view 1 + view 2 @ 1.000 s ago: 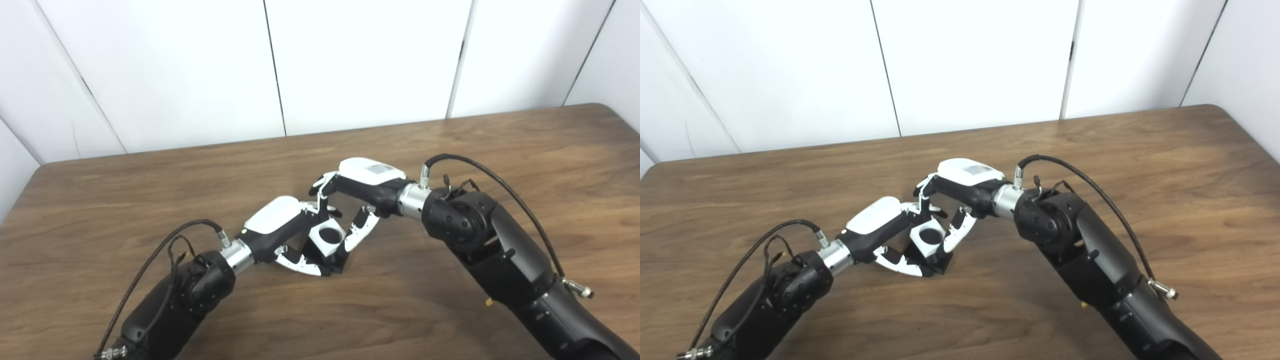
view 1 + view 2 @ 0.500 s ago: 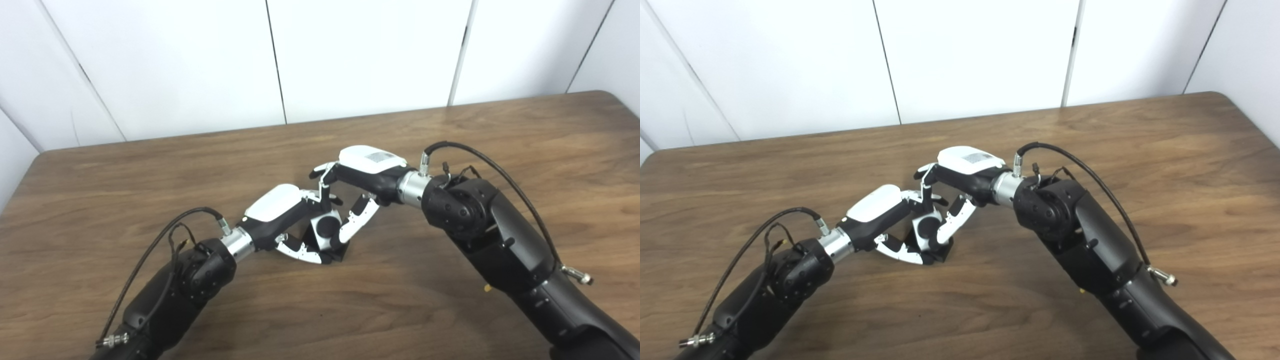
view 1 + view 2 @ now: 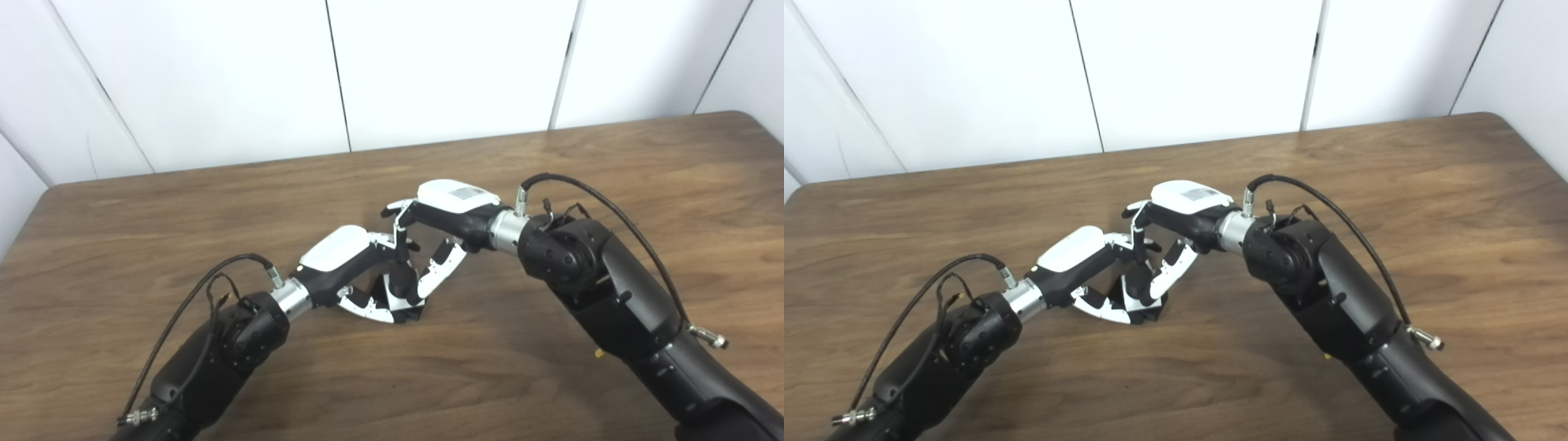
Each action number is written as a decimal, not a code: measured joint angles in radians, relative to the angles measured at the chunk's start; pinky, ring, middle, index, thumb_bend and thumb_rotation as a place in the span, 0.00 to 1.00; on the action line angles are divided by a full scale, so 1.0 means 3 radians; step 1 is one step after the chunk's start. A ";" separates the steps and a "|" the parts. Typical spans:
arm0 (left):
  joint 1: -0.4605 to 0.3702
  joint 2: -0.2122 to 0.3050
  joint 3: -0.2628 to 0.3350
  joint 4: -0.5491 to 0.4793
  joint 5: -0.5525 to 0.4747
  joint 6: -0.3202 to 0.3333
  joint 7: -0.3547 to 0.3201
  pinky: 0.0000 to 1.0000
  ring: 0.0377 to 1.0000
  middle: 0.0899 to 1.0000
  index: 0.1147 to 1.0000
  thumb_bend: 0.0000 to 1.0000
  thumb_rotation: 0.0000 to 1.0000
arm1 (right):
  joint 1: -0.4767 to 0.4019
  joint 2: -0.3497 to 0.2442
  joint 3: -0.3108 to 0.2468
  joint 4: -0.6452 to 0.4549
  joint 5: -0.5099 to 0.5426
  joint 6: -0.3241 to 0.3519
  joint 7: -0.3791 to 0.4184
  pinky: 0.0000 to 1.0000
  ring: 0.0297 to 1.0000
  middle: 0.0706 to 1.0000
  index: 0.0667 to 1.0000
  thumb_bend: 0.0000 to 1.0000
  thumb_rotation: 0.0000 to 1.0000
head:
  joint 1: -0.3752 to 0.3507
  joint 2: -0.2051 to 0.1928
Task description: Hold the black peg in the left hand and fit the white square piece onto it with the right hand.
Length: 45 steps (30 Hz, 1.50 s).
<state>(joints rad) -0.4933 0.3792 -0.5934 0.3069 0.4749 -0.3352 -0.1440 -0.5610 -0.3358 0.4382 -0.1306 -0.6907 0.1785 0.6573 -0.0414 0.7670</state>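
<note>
Since a second ago, white square piece [image 3: 399, 301] has sunk lower, black peg [image 3: 401, 283] now poking up through it.

Left hand [image 3: 343, 257] stays clamped round the peg's base low over the wooden table [image 3: 184, 202]; right hand [image 3: 450, 211] is letting go of the piece, thumb and fingers [image 3: 438, 272] opening.

I see a dark wood-grain surface [image 3: 184, 202] with rounded far corners, set against white wall panels; at its middle, the black peg's [image 3: 401, 283] base rests on the wood between my two hands
</note>
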 measured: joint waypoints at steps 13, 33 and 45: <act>-0.0014 0.0000 0.0000 0.0001 0.0001 -0.0001 -0.0030 0.85 0.85 0.83 0.43 0.52 0.08 | 0.0015 -0.0059 -0.0259 -0.0027 0.0141 0.0014 0.0006 0.84 0.90 0.92 0.71 0.95 0.42 | -0.0005 -0.0015; -0.0019 0.0003 0.0000 0.0002 0.0001 -0.0003 -0.0037 0.86 0.85 0.83 0.43 0.52 0.08 | 0.0020 -0.0252 -0.0701 -0.0340 0.0455 0.0261 -0.0060 0.75 0.88 0.88 0.72 0.97 0.36 | -0.0020 -0.0020; -0.0008 0.0001 0.0015 0.0003 0.0012 0.0004 -0.0002 0.82 0.83 0.82 0.43 0.52 0.09 | 0.0439 -0.0182 -0.1022 -0.0356 0.0586 0.0259 -0.0673 0.72 0.85 0.87 0.77 0.81 0.34 | -0.0056 -0.0046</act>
<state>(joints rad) -0.4957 0.3796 -0.5888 0.3079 0.4785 -0.3341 -0.1445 -0.4294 -0.3903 0.1316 -0.2373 -0.5149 0.2563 0.4553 -0.0583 0.7532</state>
